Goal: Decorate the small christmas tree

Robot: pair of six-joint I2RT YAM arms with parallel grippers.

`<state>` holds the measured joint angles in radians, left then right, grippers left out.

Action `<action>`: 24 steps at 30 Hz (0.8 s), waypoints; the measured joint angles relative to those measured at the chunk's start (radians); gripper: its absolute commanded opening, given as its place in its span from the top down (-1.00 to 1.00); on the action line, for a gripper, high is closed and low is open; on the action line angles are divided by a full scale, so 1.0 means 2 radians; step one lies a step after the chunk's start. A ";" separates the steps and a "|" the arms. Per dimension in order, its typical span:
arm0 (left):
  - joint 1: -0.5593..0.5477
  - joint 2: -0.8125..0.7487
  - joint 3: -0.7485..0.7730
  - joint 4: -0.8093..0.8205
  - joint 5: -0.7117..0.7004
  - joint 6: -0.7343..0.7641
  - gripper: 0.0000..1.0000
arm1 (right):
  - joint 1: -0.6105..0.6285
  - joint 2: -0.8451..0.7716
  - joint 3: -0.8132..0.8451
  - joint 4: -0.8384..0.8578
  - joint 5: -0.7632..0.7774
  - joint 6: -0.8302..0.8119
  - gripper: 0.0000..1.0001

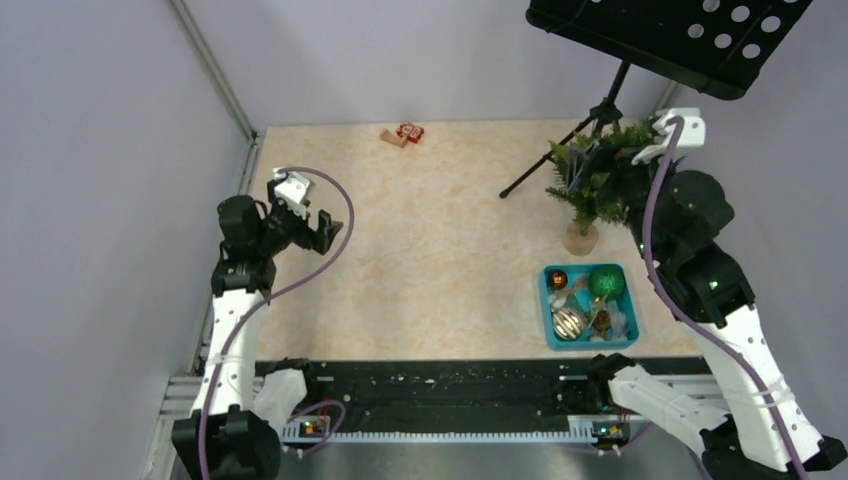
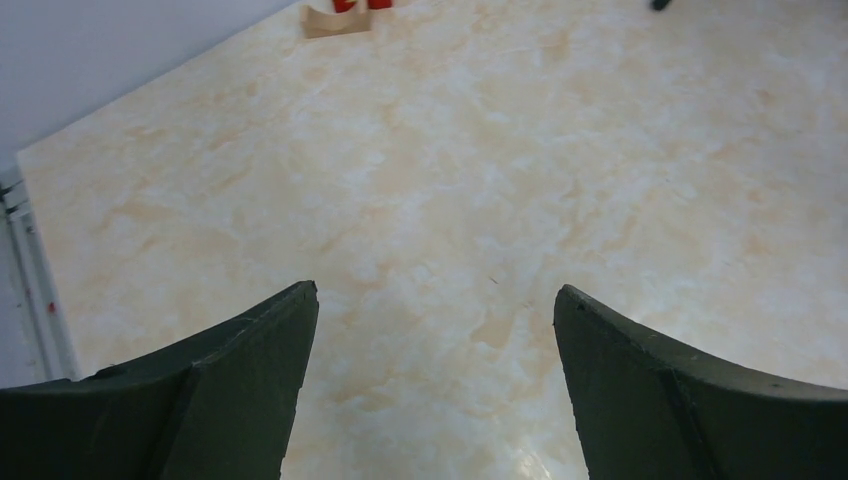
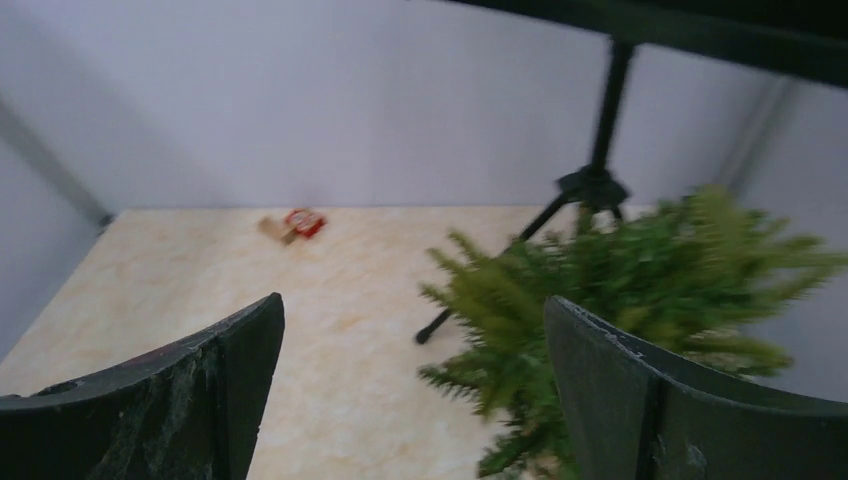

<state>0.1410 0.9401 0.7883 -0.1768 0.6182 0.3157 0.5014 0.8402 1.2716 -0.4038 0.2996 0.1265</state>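
while the left tool [image 2: 435, 295] and right tool [image 3: 412, 305] both gape empty, the right one sits just beside the upright small christmas tree [image 3: 620, 270], near the tabletop's [image 1: 430, 250] far right corner.

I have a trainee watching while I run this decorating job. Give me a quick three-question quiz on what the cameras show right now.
1. Which gripper is beside the small christmas tree, the left or the right?
2. True or false: the left gripper holds an ornament.
3. The green ball lies: A in the blue tray; B on the tree; C on the bare tabletop.

Key
1. The right gripper.
2. False: its jaws stand open over bare tabletop with nothing between them.
3. A.
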 measured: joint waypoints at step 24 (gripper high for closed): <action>0.000 -0.074 0.066 -0.229 0.101 0.039 -0.87 | -0.204 0.144 0.025 0.098 0.082 -0.056 1.00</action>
<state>0.1413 0.7918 0.9211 -0.6357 0.8200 0.3946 0.0933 1.1286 1.3209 -0.2073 0.4629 0.0154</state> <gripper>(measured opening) 0.939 0.183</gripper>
